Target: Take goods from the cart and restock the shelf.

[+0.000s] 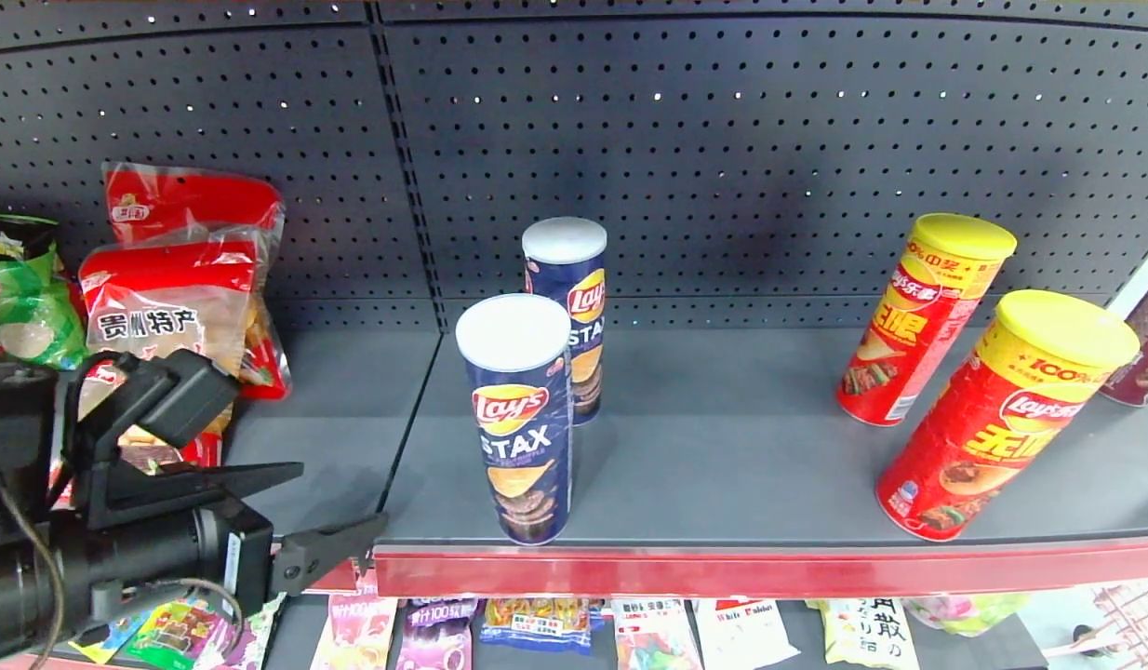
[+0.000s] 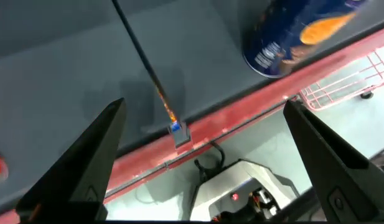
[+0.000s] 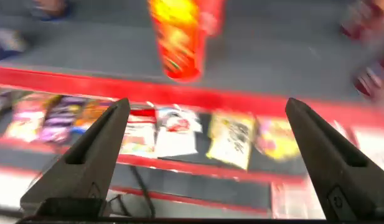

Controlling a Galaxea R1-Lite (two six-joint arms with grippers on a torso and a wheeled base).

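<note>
Jaws spread, empty, on left gripper [image 1: 341, 495] and right gripper [image 3: 204, 155]. Upright front blue can [image 1: 523, 419] at shelf lip [image 1: 723, 568]; left gripper just left of it. Risk: finger could clip can and topple it off lip. Left wrist view reveals pink wire cart [image 2: 347, 87] below can; head view, second blue can [image 1: 567, 316] behind it.

Shelf [image 1: 723, 447], middle: front can [image 1: 520, 419] at the front edge, rear can [image 1: 568, 316] just behind it. Far right, well apart: near right can [image 1: 1002, 419] by the edge, far right can [image 1: 918, 321] behind it. Bags [image 1: 174, 298] at left, against the back panel [image 1: 723, 140]. Left gripper [image 1: 341, 495] before the edge, left of front can. Packets [image 1: 537, 623] lie on the level below.
</note>
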